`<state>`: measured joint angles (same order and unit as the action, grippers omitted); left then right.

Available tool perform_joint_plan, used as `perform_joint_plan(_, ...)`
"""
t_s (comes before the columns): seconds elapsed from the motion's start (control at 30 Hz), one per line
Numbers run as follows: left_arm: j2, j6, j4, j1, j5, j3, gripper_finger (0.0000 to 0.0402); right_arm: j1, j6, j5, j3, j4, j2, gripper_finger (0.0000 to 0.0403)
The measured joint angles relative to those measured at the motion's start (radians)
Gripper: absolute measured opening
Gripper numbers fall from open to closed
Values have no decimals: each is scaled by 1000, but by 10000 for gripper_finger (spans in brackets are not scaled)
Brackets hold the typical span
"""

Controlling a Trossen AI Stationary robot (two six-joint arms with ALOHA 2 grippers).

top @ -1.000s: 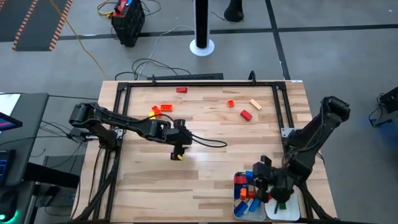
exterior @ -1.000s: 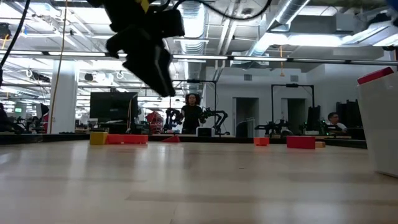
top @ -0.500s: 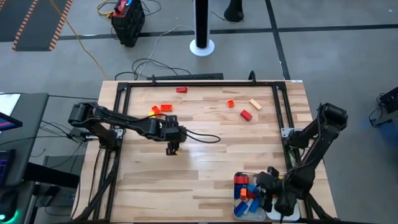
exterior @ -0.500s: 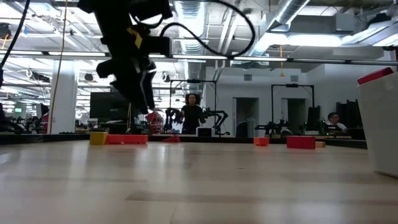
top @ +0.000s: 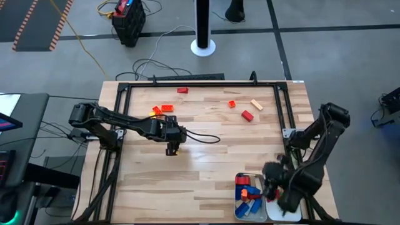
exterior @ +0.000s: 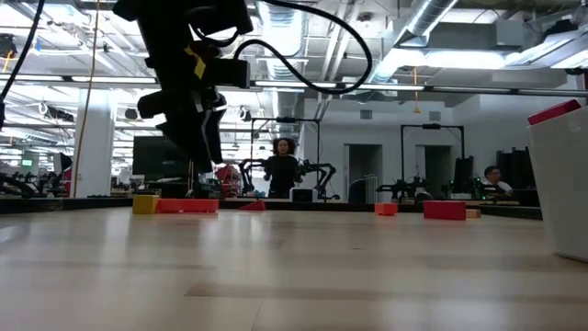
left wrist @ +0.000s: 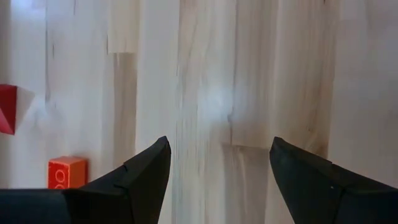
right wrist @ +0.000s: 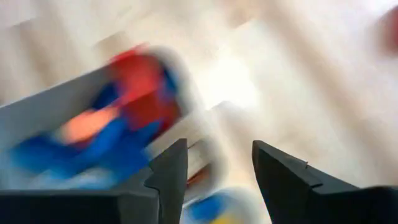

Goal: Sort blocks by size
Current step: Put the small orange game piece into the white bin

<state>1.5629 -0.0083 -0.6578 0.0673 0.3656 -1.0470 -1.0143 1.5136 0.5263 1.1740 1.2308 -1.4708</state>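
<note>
Loose blocks lie flat on the far half of the wooden table: a red one (top: 182, 90), an orange-red pair (top: 164, 109) beside a yellow one (top: 154, 112), an orange one (top: 232, 104), a tan one (top: 257, 105) and a red one (top: 247, 115). More blue, red and orange blocks fill a white tray (top: 238, 211) at the near right. My left gripper (left wrist: 219, 143) hangs open over bare wood left of centre (top: 172, 150), with an orange block (left wrist: 67, 172) off to one side of it. My right gripper (right wrist: 217, 146) stands open above the trays (top: 273, 187), with nothing between its fingers.
A second white tray (top: 286, 212) stands right of the filled one. In the low view a tray wall (exterior: 560, 184) rises at the right with a red block (exterior: 556, 112) on top. A black frame (top: 187, 83) borders the table. The table's middle and near left are bare wood.
My left gripper has gone a little toward the table's far left and tipped further down, staying open. My right gripper has stayed above the near-right trays and drawn toward the far edge; it is blurred with motion now.
</note>
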Motion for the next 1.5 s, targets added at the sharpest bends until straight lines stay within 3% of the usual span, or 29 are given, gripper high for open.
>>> perform_joint_plan(0.1, 0, 7, 3, 0, 31, 0, 265, 43, -2, 77, -1, 155, 6, 198)
perform_joint_plan(0.2, 0, 16, 41, 0, 85, 10, 265, 115, -33, 81, -55, 201, 55, 189)
perform_joint_plan(0.33, 0, 69, 144, -2, 120, 60, 265, 223, -166, 82, -175, 76, 174, 174)
perform_joint_plan(0.43, 1, 134, 309, -20, 124, 96, 265, 312, -291, 82, -269, -59, 279, 165)
perform_joint_plan(0.5, 10, 162, 451, -50, 85, 97, 265, 373, -367, 83, -316, -145, 338, 161)
perform_joint_plan(0.6, 37, 167, 585, -119, -72, 75, 265, 454, -462, 96, -375, -279, 401, 160)
perform_joint_plan(0.8, 207, 165, 648, -251, -215, -89, 265, 529, -575, 111, -459, -419, 431, 162)
perform_joint_plan(1.07, 496, 161, 628, -344, -310, -416, 265, 447, -561, 165, -511, -480, 431, 162)
perform_joint_plan(1.3, 695, 127, 544, -377, -313, -688, 265, 272, -475, 328, -511, -480, 431, 162)
perform_joint_plan(1.5, 802, 63, 505, -395, -309, -840, 265, 181, -433, 394, -511, -499, 422, 162)
